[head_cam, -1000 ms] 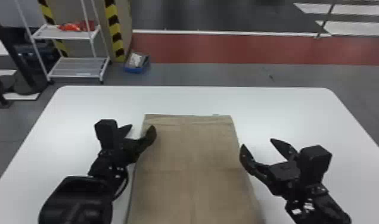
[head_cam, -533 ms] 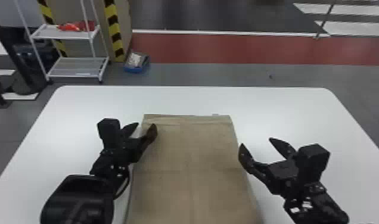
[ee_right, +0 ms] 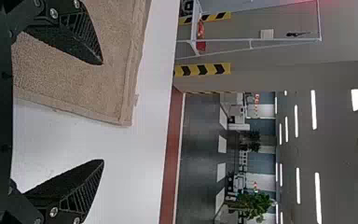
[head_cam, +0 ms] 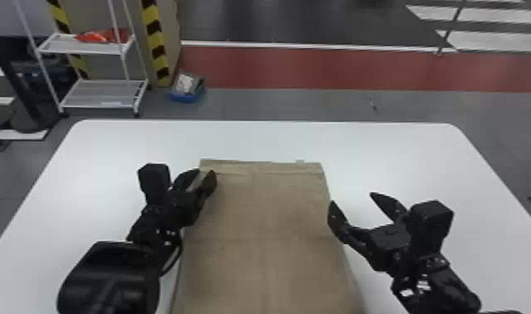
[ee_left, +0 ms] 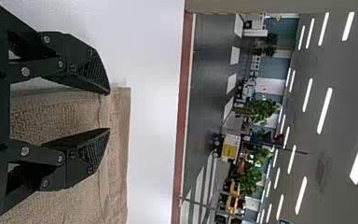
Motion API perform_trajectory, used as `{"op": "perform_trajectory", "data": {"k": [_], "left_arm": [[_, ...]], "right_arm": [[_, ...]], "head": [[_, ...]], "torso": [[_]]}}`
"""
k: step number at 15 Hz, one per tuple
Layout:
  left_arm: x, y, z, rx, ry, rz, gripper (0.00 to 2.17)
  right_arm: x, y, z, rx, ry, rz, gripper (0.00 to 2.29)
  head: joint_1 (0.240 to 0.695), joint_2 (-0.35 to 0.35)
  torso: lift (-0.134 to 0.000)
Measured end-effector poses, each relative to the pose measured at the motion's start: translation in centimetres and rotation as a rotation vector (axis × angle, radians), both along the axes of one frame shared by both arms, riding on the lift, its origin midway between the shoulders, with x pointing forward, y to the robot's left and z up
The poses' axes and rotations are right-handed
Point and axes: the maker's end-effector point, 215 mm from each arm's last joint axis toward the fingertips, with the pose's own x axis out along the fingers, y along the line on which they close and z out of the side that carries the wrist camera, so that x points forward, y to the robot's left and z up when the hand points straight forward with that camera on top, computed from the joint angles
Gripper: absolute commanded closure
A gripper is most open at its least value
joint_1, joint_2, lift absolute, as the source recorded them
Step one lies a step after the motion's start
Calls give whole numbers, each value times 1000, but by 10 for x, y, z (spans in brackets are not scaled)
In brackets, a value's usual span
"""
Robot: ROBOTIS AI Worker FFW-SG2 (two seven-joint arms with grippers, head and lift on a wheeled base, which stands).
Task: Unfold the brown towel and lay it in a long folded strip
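We see the brown towel (head_cam: pixel 260 234) spread flat on the white worktop (head_cam: pixel 89 188), its long sides running from the far edge down to the bottom of the head view. Its pile looks nubbly in the wrist views. Faint creases cross it from side to side, another runs lengthwise near its middle, and a stitched band follows the far edge. A small tab (head_cam: pixel 300 161) sticks out from that edge, nearer the right corner.

At its left side, we find the left pincer (head_cam: pixel 200 177) partly open, with a modest gap between its fingers (ee_left: pixel 88 149) and nothing clamped there. At the right side, the right pincer (head_cam: pixel 352 199) stands much wider open, and it too has hold of nothing. We cannot tell whether the left pincer touches the cloth; the right one does not.

The towel lies between the two pincers. Its left edge passes by the left pincer close to the far left corner, with one finger over the cloth and the other about at the edge. Its right edge runs between the fingers of the right pincer (ee_right: pixel 102 112), the inner one above the cloth, the outer one above bare worktop.
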Motion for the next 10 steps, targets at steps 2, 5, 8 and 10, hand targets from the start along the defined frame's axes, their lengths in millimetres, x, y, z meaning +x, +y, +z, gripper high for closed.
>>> {"op": "perform_trajectory", "data": {"k": [2, 5, 8, 10], "left_arm": [[0, 0, -1, 2, 1, 0, 711], [-1, 1, -3, 12, 3, 0, 687], [-1, 2, -4, 38, 2, -2, 876], [0, 3, -4, 42, 0, 3, 1366]], "right_arm": [[2, 0, -1, 0, 2, 0, 144], [3, 2, -2, 1, 3, 3, 144], [4, 3, -1, 4, 0, 3, 144], [5, 4, 0, 5, -1, 3, 144]], "head": [[695, -56], [695, -53], [695, -50], [695, -50]], "torso": [[-120], [-120], [-120], [-120]]}}
